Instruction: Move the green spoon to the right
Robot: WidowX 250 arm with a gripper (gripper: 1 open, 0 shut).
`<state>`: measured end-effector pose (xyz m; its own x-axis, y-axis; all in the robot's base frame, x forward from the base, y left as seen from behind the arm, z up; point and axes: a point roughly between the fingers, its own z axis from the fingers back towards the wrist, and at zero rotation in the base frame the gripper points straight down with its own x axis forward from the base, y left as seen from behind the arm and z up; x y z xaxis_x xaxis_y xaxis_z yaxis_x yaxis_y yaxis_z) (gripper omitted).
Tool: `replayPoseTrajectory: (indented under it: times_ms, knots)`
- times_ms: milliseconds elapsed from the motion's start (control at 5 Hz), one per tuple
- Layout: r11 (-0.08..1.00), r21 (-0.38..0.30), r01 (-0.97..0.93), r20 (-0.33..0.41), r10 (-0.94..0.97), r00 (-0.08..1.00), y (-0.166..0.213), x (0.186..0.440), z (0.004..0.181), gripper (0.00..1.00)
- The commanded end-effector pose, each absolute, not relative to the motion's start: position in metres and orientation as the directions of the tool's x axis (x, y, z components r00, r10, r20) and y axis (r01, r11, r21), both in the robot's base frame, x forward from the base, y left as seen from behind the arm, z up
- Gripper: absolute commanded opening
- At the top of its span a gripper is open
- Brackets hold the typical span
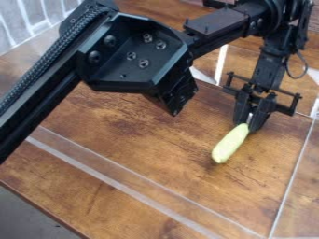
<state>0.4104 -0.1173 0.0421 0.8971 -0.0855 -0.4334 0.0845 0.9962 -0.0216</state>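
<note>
Wooden tabletop (pixel 137 159), dark brown with a worn grain, bounded by a low clear plastic wall (pixel 112 177) along the near edge and another at the right side.

Item: black robot arm (pixel 125 61), large in the foreground, its boxy joint housing filling the upper left of the view; the far links reach across to the upper right.

Item: gripper (pixel 255 119), black, pointing steeply down toward the table at the right side. Its jaws stand narrow, nearly together, closed around the upper end of the green spoon (pixel 230 145). A black crossbar sits just above the fingers (pixel 263 105).

Item: green spoon, thick rounded yellow-green handle, lying tilted, its lower end low over or resting on the wood, its upper end caught between the fingertips. It sits in the right part of the enclosed area, near the right-hand clear wall. The metal bowl cannot be made out; it is hidden at the fingertips.

Item: cable (pixel 297 65), black, looping beside the wrist.
</note>
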Motion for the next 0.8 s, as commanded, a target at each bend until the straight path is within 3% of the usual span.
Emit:
replayPoseTrajectory:
  times_ms: [0, 600]
  knots:
    - [0.992, -0.058, 0.11, -0.375, -0.123, 0.919, -0.126, 0.407, 0.08, 0.0]
    - [0.986, -0.116, 0.12, -0.417, -0.158, 0.895, -0.127, 0.396, 0.096, 0.0]
